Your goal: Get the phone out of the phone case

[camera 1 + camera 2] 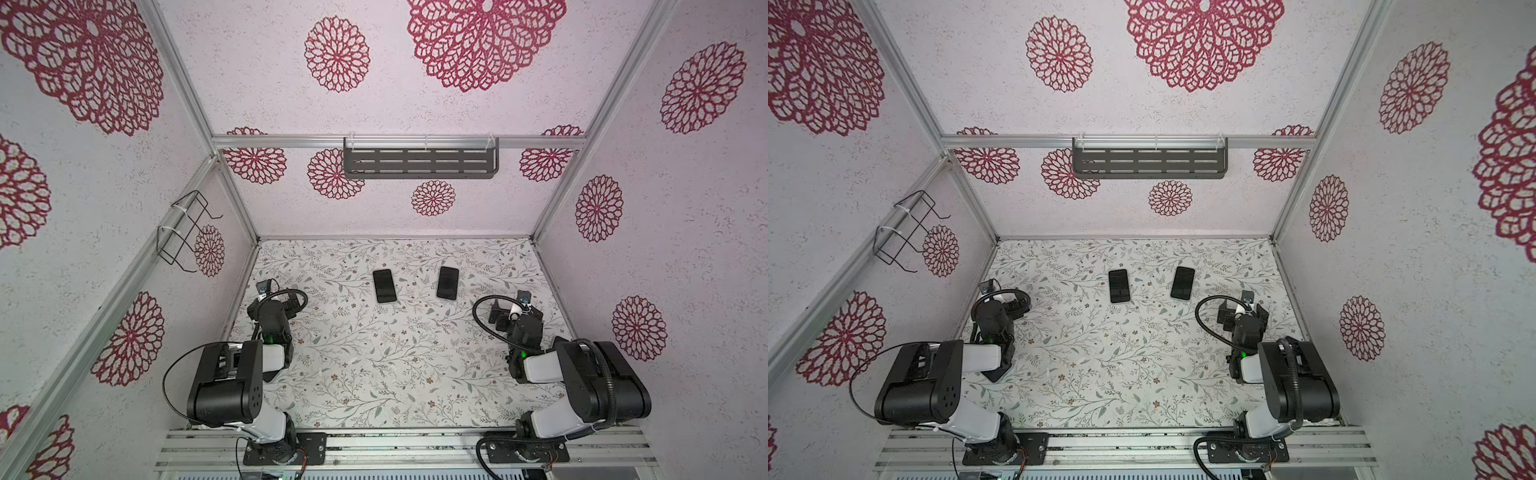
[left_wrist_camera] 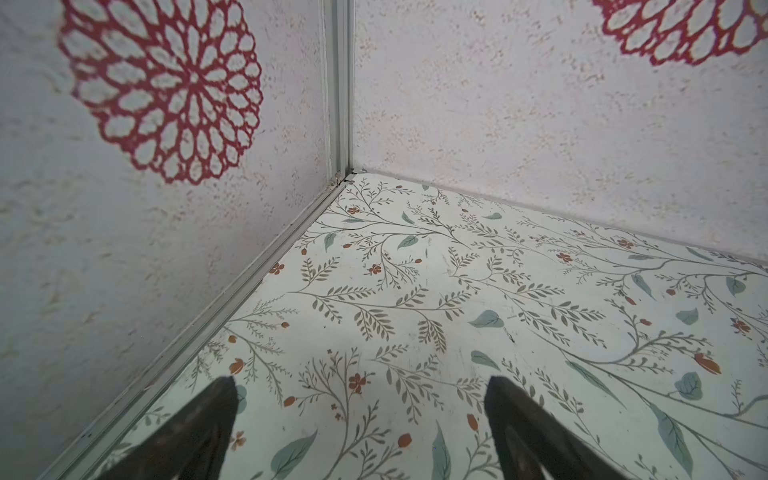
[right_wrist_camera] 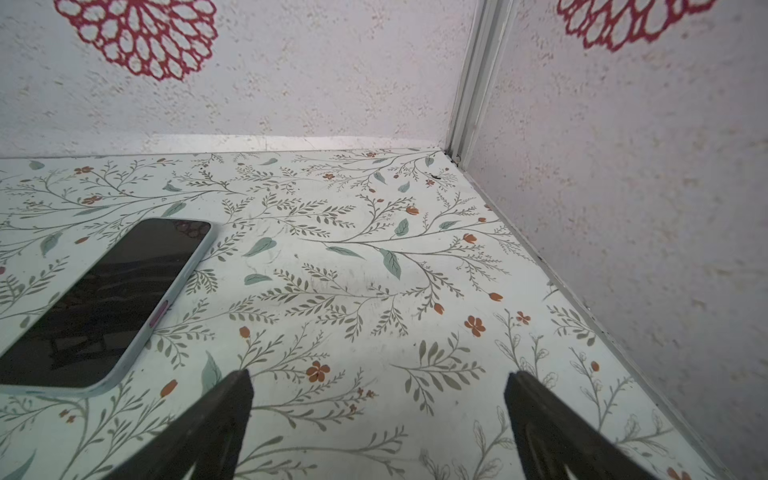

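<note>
Nearby, phone (image 3: 104,299) in case (image 3: 161,312), jaws spread

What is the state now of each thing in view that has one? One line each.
Left end effector: open, holding nothing.
Right end effector: open, holding nothing.
Right phone: flat on the table, dark screen up, inside pale blue case.
Left phone: flat, dark face up; case cannot be told.
</note>
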